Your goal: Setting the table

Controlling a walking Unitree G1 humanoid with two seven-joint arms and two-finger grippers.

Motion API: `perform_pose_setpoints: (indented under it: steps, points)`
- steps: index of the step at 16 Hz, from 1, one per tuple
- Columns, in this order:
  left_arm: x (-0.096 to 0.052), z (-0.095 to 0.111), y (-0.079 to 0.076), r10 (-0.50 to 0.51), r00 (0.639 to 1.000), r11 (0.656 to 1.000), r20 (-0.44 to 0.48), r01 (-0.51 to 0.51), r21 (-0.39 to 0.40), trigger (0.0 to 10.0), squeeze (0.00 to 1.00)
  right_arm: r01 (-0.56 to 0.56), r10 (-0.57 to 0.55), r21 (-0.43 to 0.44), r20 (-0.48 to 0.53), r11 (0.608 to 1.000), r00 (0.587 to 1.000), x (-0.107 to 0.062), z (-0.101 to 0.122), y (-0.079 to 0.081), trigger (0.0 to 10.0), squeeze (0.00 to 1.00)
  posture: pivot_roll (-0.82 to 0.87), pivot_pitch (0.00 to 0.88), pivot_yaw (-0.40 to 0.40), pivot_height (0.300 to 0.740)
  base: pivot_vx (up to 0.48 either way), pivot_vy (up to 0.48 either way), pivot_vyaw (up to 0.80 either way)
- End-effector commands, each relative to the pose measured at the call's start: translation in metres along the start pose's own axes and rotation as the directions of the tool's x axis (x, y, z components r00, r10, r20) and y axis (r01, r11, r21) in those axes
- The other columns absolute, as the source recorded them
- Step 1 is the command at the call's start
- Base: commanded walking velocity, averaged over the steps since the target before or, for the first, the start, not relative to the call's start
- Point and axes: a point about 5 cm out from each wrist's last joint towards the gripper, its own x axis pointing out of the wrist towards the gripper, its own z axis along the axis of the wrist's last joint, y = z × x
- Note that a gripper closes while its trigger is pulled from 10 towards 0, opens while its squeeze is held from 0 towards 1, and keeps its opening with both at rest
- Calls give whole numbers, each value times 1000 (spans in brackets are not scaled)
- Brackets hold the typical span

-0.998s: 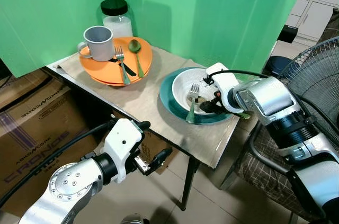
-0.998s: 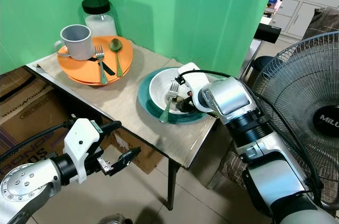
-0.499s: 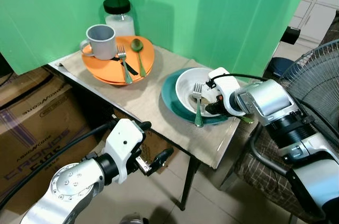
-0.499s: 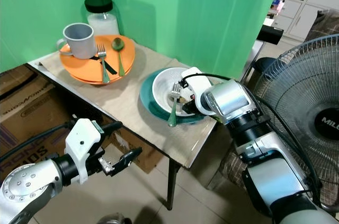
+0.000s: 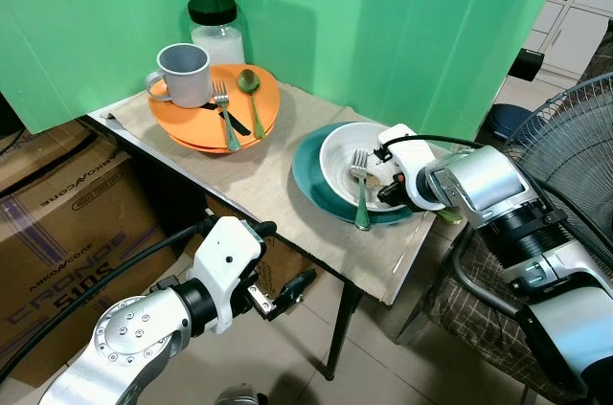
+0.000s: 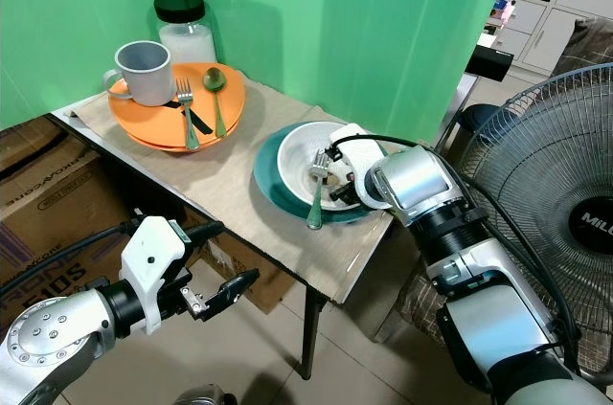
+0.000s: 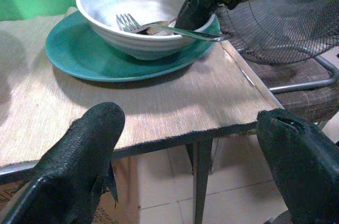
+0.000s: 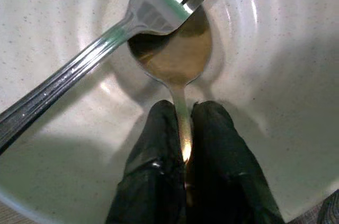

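Small worktop (image 5: 278, 194) against a green backdrop (image 5: 383, 22). On its right half sits a teal plate (image 5: 311, 175) with a white bowl (image 5: 337, 151) on it. A fork (image 5: 360, 190) leans in the bowl, tines inside, handle out over the rim and plate toward the worktop's front edge. The right gripper (image 8: 183, 128) reaches into the bowl from the right; the head views show its black fingers down at the bowl's inner wall, but not what they grasp. The right wrist view settles it: the jaws are clenched on the thin handle of a spoon (image 8: 175, 57), its brownish bowl-end flat on the bottom of the white bowl, with the fork tines lying across its far edge. The left gripper (image 5: 278, 290) hangs just in front of the worktop's front edge, above its surface, jaws released and wide apart, grasping nothing; the left wrist view shows both fingers (image 7: 79, 155) spread, looking across at the plate, bowl and fork, with the right gripper dipping in from behind. At the far left corner an orange plate (image 5: 182, 123) carries a grey mug (image 5: 182, 75), a second fork (image 5: 223, 118) and a green spoon (image 5: 249, 99); a jar with a black lid (image 5: 213, 27) stands just behind. Cardboard boxes (image 5: 67, 213) sit under the left side, a fan (image 6: 560, 185) at the right.
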Motion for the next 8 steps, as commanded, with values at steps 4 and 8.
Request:
perform_pose_setpoints:
  steps: [4,8]
  points:
    - [1,1,0,-6,1000,1000,-1,6,9,10000,0,33,-32,-21,42,999,999,-6,12,-4,0,0,92,0,-34,740,0,0,0]
    - [1,1,0,0,1000,1000,1,0,11,10000,0,43,-41,-19,81,999,996,-14,22,-8,0,0,91,0,-33,740,0,0,0]
